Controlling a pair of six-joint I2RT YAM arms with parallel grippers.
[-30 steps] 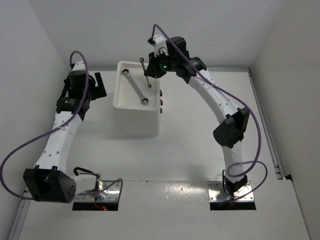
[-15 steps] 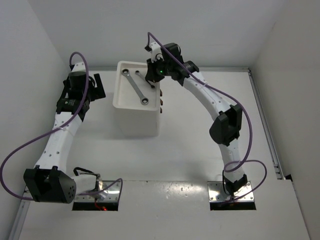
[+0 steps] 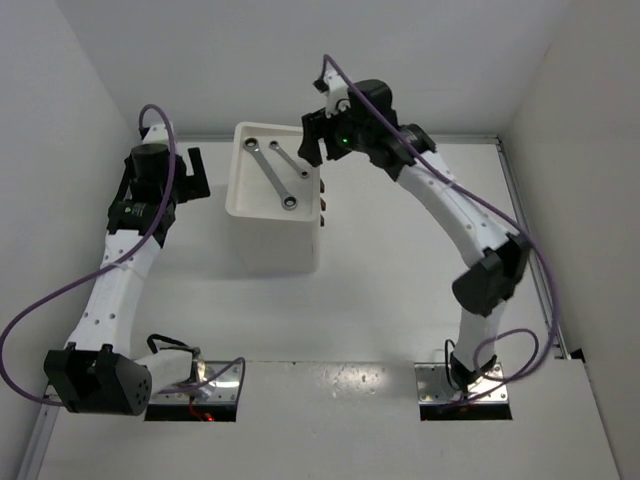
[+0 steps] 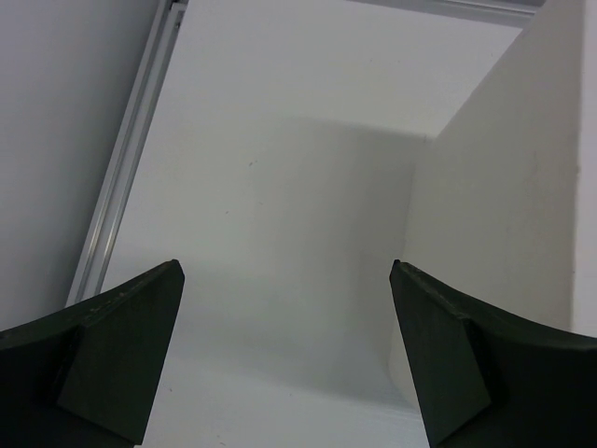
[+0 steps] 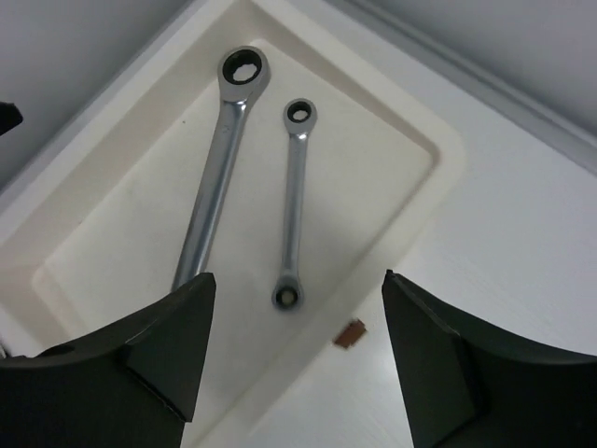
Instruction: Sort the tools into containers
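Note:
The white drawer unit [image 3: 270,240] stands at the back of the table, and its recessed tray top [image 5: 438,154] holds two silver wrenches side by side. The long wrench [image 5: 216,182] lies left of the short wrench [image 5: 295,205]; in the top view the long wrench [image 3: 272,177] and short wrench [image 3: 289,160] both rest flat. My right gripper [image 5: 297,274] hovers open above the tray's right edge [image 3: 315,150], with nothing between its fingers. My left gripper [image 3: 195,172] stands wide open beside the unit's left wall [image 4: 504,187], its fingers empty around a point [image 4: 284,266] over bare table.
Small dark brown knobs [image 3: 325,200] stick out of the unit's right face; one knob [image 5: 351,333] shows below the tray rim. A metal rail [image 4: 121,177] runs along the table's left edge, and white walls close in the back and sides.
My right gripper carried the short wrench down into the tray, then opened and let it go. It has drawn back to the right. The left arm has barely moved.

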